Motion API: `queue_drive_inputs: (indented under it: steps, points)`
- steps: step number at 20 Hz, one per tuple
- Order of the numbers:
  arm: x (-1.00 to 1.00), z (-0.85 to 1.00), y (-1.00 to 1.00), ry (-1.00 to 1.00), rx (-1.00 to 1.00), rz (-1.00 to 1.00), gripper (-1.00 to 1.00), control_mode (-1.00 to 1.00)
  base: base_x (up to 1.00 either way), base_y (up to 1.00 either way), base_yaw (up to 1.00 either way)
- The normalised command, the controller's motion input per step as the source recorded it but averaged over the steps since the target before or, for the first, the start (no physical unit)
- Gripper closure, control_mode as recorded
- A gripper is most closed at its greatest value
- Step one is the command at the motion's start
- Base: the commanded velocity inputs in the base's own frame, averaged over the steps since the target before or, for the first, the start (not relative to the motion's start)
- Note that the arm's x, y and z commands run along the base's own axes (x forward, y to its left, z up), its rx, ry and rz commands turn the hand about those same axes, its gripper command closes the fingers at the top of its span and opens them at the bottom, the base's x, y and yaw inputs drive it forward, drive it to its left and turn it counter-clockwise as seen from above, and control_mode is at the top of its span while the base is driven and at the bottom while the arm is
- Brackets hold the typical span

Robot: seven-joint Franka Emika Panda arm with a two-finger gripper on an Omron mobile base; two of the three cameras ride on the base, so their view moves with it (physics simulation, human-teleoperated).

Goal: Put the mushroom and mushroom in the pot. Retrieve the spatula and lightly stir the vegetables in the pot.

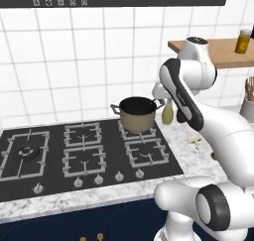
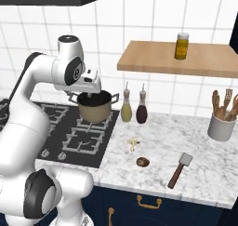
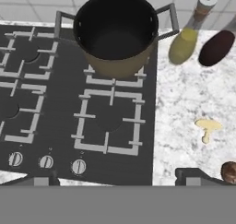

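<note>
The tan pot (image 2: 95, 109) with a dark inside and two grey handles stands on the back right burner, also seen as the pot (image 3: 115, 29) and the pot (image 1: 138, 115); nothing lies inside it. A pale mushroom (image 2: 133, 143) lies on the marble counter right of the stove. A brown mushroom (image 2: 142, 162) lies just in front of it. They appear in the hand view as the pale mushroom (image 3: 208, 127) and the brown mushroom (image 3: 229, 171). The spatula (image 2: 180, 169) rests further right, near the counter's front edge. My gripper (image 3: 115, 178) hangs open and bare above the stove, in front of the pot.
A yellow oil bottle (image 2: 126, 111) and a dark bottle (image 2: 142, 112) stand right of the pot. A pale utensil holder (image 2: 221, 125) sits at the far right. A wooden shelf (image 2: 153, 62) with a jar (image 2: 181, 46) hangs above. The black stove (image 2: 88, 148) spreads left.
</note>
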Motion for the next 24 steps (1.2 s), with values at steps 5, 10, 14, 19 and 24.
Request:
queue_drive_inputs:
  steps: [5,10,14,19,24]
  points:
    - [-0.04,-0.28,-0.87,0.0,0.0,-0.02,-1.0,-1.0,0.0,0.0,0.0]
    - [0.0,-0.65,-0.9,0.07,0.0,-0.03,-1.0,-1.0,0.0,0.0,0.0]
    - [0.0,-0.78,-0.76,0.11,0.0,-0.01,-1.0,-1.0,0.0,0.0,0.0]
    - [0.0,-0.82,-0.65,0.08,0.0,0.0,-1.0,-1.0,0.0,0.0,0.0]
    - [0.11,-0.74,-0.27,0.01,0.0,0.0,-1.0,-1.0,0.0,0.0,0.0]
